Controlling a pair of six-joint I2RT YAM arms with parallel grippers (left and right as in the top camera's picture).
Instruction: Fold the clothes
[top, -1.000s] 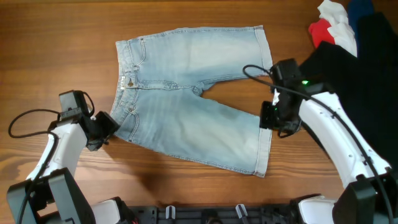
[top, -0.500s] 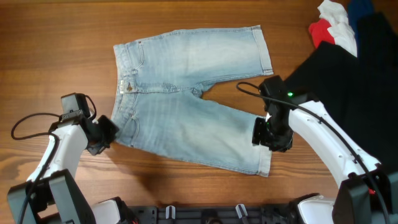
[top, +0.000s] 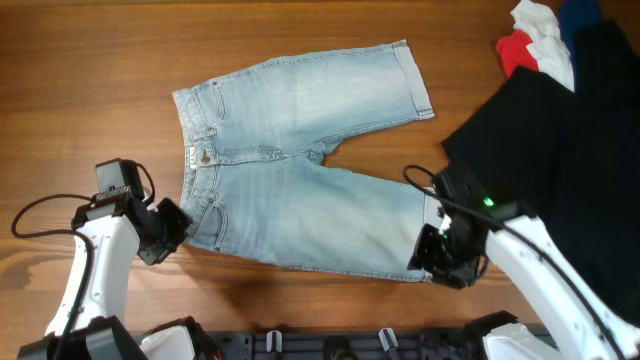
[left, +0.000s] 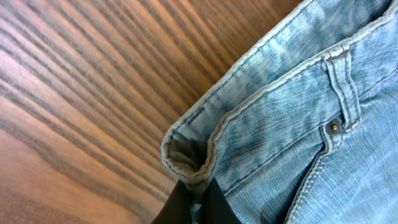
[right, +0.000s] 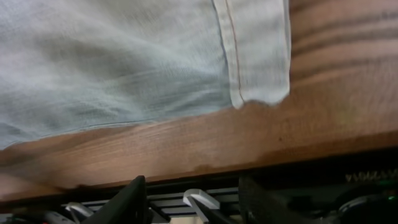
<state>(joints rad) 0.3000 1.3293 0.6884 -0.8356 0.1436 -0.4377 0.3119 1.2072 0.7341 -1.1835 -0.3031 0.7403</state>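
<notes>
I had the shorts (top: 300, 200) pinched at the waistband corner (left: 186, 155) in my left gripper (left: 196, 198), while my right gripper (right: 193, 186) hung spread and empty just short of the near leg's hem (right: 255, 50).

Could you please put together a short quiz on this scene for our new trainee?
1. True or false: the denim shorts are already folded in half.
2. Which part of the shorts does the left hand pinch? A) a leg hem B) the waistband corner C) the crotch
3. Is the right hand open or shut?

Key: 1 false, they lie spread flat; 2 B; 3 open, with no cloth between its fingers.
</notes>
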